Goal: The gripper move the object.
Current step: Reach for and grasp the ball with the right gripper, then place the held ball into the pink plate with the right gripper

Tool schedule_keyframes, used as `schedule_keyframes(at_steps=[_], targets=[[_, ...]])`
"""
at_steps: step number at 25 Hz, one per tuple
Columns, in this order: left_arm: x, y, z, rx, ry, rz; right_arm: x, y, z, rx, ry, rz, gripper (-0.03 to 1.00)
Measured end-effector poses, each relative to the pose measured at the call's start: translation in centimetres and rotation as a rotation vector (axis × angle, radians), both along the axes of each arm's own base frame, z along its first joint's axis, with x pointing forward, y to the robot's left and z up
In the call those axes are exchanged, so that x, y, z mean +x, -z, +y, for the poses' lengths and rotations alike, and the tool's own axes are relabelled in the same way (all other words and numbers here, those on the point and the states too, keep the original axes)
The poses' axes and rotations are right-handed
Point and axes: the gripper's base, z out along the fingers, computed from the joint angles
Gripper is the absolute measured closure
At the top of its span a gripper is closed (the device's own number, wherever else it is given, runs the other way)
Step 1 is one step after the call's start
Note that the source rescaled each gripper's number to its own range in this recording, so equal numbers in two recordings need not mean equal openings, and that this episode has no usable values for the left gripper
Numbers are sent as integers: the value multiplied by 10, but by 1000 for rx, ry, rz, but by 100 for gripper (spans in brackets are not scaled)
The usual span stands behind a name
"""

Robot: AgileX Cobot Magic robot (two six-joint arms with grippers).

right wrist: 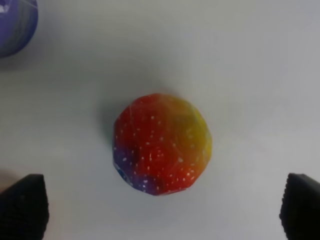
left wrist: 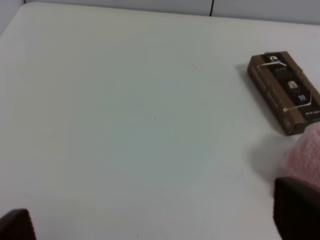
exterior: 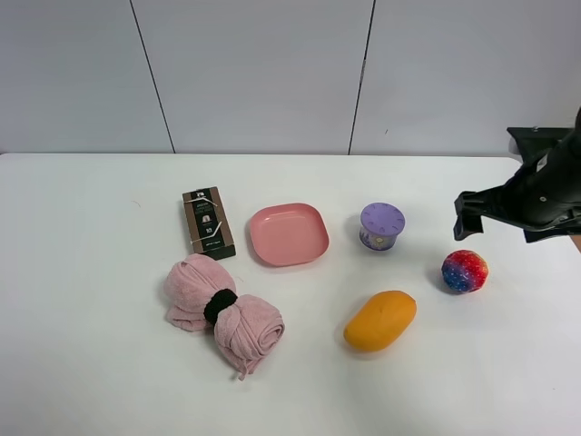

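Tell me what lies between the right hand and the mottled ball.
Nothing. In the right wrist view, only bare white table separates the open right hand from the mottled ball; they are apart.

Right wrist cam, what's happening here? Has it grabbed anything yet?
Nothing is held yet. The right gripper is open and hovers over the multicoloured ball, which sits on the white table between the two fingertips, touching neither. In the high view the ball lies right of the mango. The left gripper is also open, over bare table near the brown box and pink towel.
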Motion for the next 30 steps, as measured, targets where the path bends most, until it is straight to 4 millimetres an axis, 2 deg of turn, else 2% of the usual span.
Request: schedule_keyframes(at_steps=[10,15,16,17,19,20,21,27,30], targets=[[0,0,0,1,-1,0,18,50,1,-8,-20,110,-3],[0,0,0,1,-1,0,23,67,1,-10,-27,131,0],[0,0,0,1,-1,0,23,69,1,-10,-27,139,8],[0,0,0,1,-1,0,23,71,1,-10,-27,145,23],[0,0,0,1,-1,0,23,75,1,-11,-28,158,64],[0,0,0,1,-1,0,23,75,1,-14,-35,161,89],[0,0,0,1,-1,0,23,75,1,-14,-35,162,97],[0,0,0,1,-1,0,22,74,1,-26,-86,176,96],[0,0,0,1,-1,0,16,62,1,-32,-105,198,96]])
